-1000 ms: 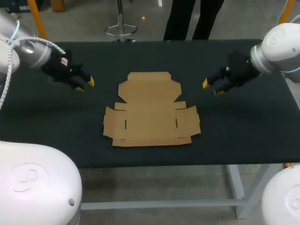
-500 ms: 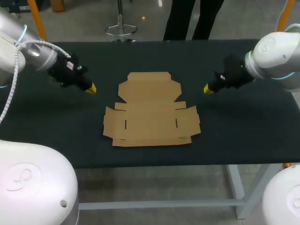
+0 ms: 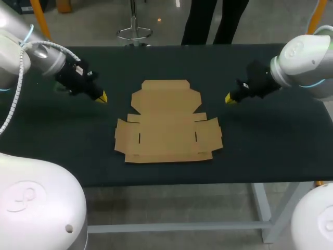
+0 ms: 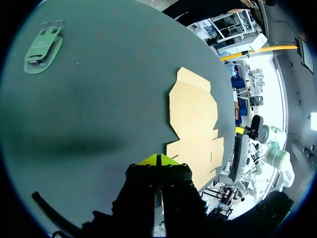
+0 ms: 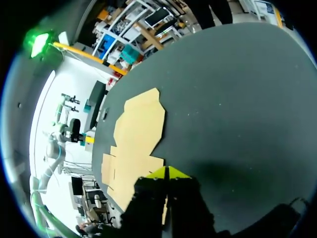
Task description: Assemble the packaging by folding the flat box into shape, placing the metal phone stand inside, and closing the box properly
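Lying flat mid-table, the cardboard box [image 3: 167, 125] sits between the left gripper [image 3: 102, 97] and right gripper [image 3: 228, 98], each empty with yellow tips pressed together. Both hover level with its far flap, about equally near, neither touching, so either could start the fold

I am running this from afar in what looks like a robotics lab: my white left arm [image 3: 36, 54] and right arm [image 3: 304, 57] flank a dark-topped bench [image 3: 270, 151] on a grey metal frame, which carries a flat cardboard box [image 3: 167, 125].
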You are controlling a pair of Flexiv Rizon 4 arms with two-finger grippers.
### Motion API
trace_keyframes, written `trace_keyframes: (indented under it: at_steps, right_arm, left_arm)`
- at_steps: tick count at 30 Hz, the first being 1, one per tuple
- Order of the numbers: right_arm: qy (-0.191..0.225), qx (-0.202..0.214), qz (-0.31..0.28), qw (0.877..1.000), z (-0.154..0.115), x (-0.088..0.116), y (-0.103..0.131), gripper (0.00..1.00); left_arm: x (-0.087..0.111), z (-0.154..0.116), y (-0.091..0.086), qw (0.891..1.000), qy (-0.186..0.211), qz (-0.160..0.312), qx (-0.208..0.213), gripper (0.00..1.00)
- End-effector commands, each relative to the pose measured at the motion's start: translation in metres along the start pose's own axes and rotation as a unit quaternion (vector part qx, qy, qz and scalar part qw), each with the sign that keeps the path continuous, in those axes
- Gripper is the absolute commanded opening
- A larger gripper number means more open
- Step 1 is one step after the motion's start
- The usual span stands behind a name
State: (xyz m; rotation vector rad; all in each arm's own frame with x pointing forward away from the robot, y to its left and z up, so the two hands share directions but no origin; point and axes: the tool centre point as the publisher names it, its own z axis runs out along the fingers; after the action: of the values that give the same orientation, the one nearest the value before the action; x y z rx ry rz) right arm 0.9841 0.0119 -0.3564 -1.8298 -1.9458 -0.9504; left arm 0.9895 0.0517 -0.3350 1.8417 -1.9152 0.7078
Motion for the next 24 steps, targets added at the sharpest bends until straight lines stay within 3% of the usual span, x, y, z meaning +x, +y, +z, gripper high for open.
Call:
trace_keyframes:
  at_steps: [1, 13, 24]
  right_arm:
    - [0.006, 0.004, -0.004, 1.0, 0.008, 0.0, 0.001, 0.0]
    - [0.037, 0.039, -0.005, 0.999, 0.043, -0.005, -0.005, 0.0]
    - [0.058, 0.042, -0.008, 0.997, 0.062, -0.009, -0.011, 0.0]
  left_arm:
    - [0.007, 0.012, 0.0, 1.0, -0.007, 0.012, 0.004, 0.0]
    - [0.005, 0.03, 0.005, 1.0, 0.006, 0.017, 0.024, 0.0]
    - [-0.003, 0.048, 0.011, 0.999, 0.05, 0.005, 0.018, 0.0]
